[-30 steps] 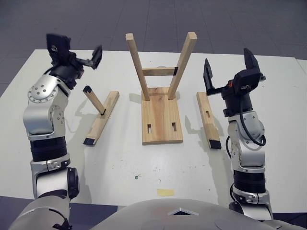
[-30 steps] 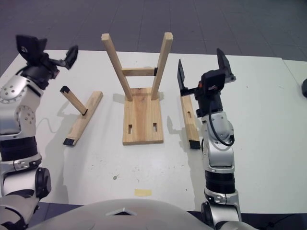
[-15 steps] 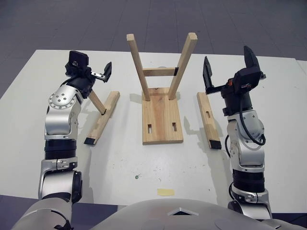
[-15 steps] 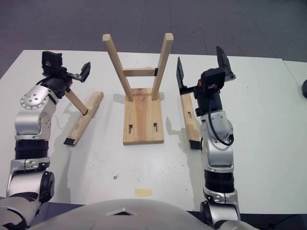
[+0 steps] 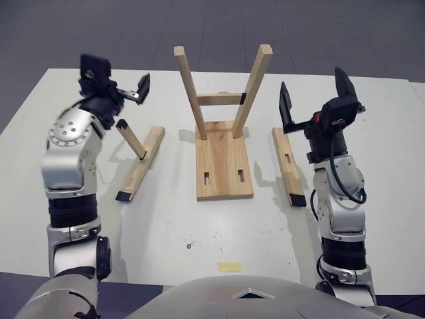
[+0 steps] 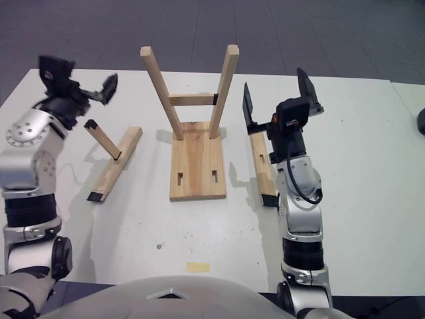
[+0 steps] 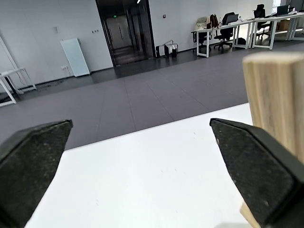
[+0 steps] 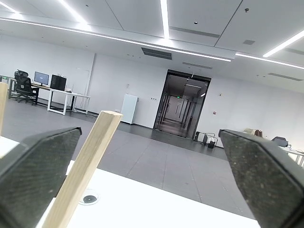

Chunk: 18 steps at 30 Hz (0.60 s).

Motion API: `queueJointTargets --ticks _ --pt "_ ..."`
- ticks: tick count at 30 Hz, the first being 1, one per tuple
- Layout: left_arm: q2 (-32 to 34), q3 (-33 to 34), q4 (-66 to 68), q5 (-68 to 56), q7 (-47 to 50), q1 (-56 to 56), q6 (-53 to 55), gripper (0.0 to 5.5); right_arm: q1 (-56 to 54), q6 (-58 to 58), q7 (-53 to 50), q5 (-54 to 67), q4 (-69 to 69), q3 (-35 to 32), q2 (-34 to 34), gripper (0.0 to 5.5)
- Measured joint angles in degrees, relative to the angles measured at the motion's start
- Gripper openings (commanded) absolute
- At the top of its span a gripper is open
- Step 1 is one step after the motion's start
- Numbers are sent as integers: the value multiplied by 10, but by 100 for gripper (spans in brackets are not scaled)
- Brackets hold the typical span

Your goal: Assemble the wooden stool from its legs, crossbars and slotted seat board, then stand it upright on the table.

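The slotted seat board (image 5: 224, 167) lies flat mid-table with two legs (image 5: 189, 90) standing in its far end, tied by a crossbar (image 5: 220, 100). To its left lies a third leg (image 5: 141, 163) with a short crossbar (image 5: 131, 139) sticking up from it. The fourth leg (image 5: 288, 165) lies to the board's right. My left gripper (image 5: 118, 83) is open, raised above and just behind that short crossbar; the left standing leg's wooden end (image 7: 275, 99) shows in the left wrist view. My right gripper (image 5: 313, 93) is open, held upright above the fourth leg's far end.
The white table (image 5: 166, 232) has free room in front of the board. A small yellow tape piece (image 5: 229, 266) sits near the front edge. A round cable port (image 8: 89, 196) lies in the tabletop behind the stool. Dark floor lies beyond the far edge.
My left arm swung in toward the short crossbar, then drew back up and left a little. The right arm has hardly moved. No wooden part has shifted.
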Motion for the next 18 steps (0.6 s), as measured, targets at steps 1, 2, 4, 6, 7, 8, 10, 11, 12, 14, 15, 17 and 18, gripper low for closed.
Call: queueJointTargets --ticks 1,2,4,6,7,8,10,11,12,14,15,17,18 --pt "13 2 -25 -1 -1 1 29 537 4 0 -1 0 -4 0 1 540" --pt "23 3 -42 -2 -1 6 54 537 9 0 -3 -1 -7 -1 1 540" --pt "29 7 -70 -13 -3 28 106 537 23 -1 -11 -3 -15 -2 3 540" --pt "30 10 -90 -27 -8 64 159 537 40 0 -17 -5 -20 -3 4 540" --pt "35 10 -97 -32 -14 80 180 537 47 0 -20 -8 -24 -3 5 540" --pt "41 10 -102 -40 -19 90 198 537 52 0 -23 -12 -28 -3 6 540" --pt "55 16 -117 -52 -33 106 234 537 65 0 -29 -20 -37 0 9 540" --pt "67 19 -120 -61 -40 111 250 537 72 0 -35 -23 -42 2 13 540" --pt "74 19 -120 -63 -44 112 257 537 77 1 -38 -25 -45 2 16 540" --pt "90 9 -115 -63 -54 113 262 537 86 2 -43 -28 -50 5 20 540" --pt "95 2 -110 -63 -59 115 263 537 90 2 -45 -28 -51 6 21 540" --pt "101 -20 -91 -62 -71 126 263 537 94 3 -49 -36 -51 12 26 540" --pt "102 -29 -78 -61 -74 132 262 537 94 4 -51 -39 -51 13 28 540"
